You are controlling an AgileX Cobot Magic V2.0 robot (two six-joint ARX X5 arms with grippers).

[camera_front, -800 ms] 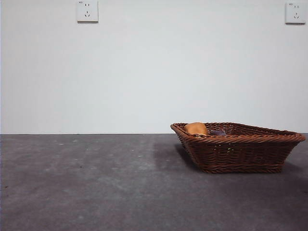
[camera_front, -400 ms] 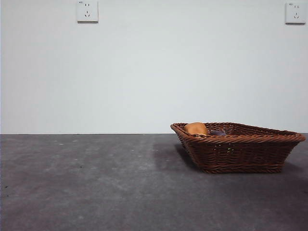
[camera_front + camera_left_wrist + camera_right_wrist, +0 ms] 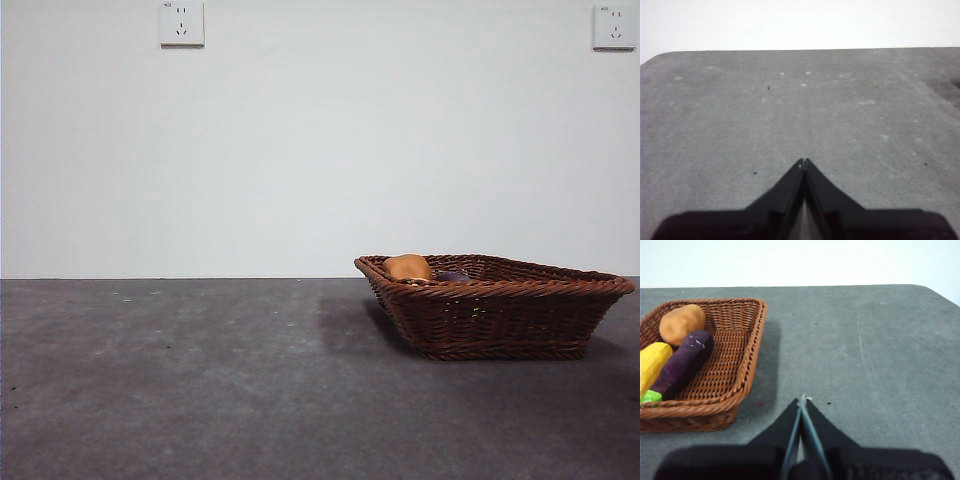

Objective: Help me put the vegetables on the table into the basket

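Front view: a dark brown wicker basket (image 3: pixel 500 305) sits on the grey table (image 3: pixel 200 380), toward one side, with the bare table stretching away beside it. Over its braided rim only the top of the brown potato (image 3: pixel 407 266) and a sliver of the purple eggplant (image 3: pixel 452 275) show.

From the right wrist view, all three vegetables lie inside the basket (image 3: pixel 735 370). The potato (image 3: pixel 682 324) rests at one end. The eggplant (image 3: pixel 682 364) lies lengthwise along the basket, its dark rounded tip next to the potato and its green stem end at the opposite end, near the rim. The yellow corn (image 3: pixel 652 365) lies beside the eggplant, roughly parallel to it, partly cut off by the picture's edge.

The right tool (image 3: pixel 801 401) hangs above bare table just beside the basket, its jaws pressed together and gripping nothing.

The left tool (image 3: pixel 803 162) hangs over bare table (image 3: pixel 790 100), its jaws likewise pressed together, tips touching.
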